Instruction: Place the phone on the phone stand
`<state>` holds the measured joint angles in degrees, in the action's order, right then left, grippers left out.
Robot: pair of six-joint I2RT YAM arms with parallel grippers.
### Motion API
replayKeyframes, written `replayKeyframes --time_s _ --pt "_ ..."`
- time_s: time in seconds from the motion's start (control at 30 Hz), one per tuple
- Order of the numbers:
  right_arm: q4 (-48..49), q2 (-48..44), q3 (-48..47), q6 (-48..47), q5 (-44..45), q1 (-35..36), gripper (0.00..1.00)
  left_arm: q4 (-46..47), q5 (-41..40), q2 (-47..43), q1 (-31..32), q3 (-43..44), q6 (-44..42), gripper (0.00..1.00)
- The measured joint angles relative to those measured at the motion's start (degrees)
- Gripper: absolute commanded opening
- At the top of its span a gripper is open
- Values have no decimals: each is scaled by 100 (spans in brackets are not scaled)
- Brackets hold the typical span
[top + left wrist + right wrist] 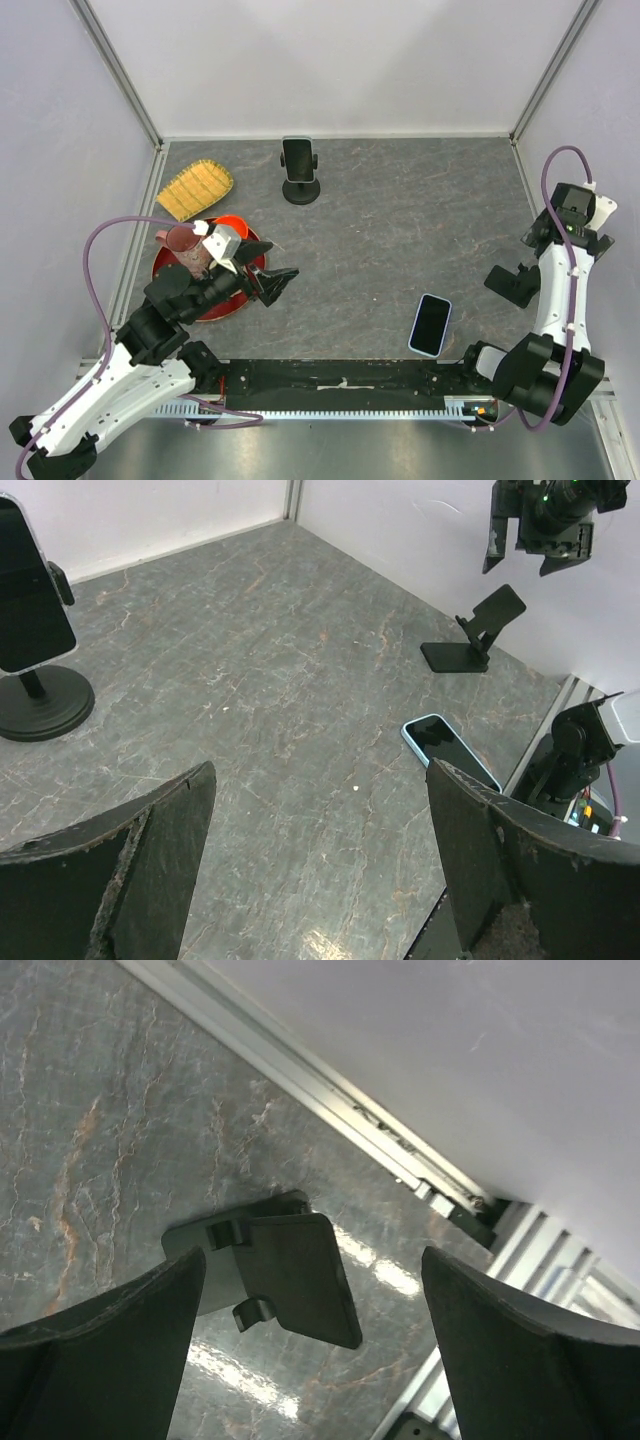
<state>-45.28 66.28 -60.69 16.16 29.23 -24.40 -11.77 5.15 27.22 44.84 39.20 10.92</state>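
Under right hand (313,1260), phone stand (285,1280)

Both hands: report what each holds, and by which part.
Nothing is held. The left hand and right hand are both open and empty; the blue phone lies flat on the table, untouched.

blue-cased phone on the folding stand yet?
No, the blue-cased phone lies flat on the table, apart from the empty folding stand.

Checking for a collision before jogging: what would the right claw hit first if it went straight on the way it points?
Most likely the empty phone stand, which shows right between the fingers of the open right claw, on the table. Depth is unclear.
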Motion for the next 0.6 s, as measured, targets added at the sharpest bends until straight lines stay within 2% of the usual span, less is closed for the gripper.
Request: replayKeyframes --time_s 0.2,0.37,0.43,0.6 --pt "577 -37 669 144 -629 -400 81 2 0 28 4 -7 -2 92" --pt "782 -210 981 365 -957 -662 77 11 63 118 7 -17 -2 92" --pt "876 -264 1034 431 -1027 -741 69 11 109 151 26 -22 -2 92" --pt "1014 -433 1233 590 -1182 -776 67 13 146 201 28 -22 -2 92"
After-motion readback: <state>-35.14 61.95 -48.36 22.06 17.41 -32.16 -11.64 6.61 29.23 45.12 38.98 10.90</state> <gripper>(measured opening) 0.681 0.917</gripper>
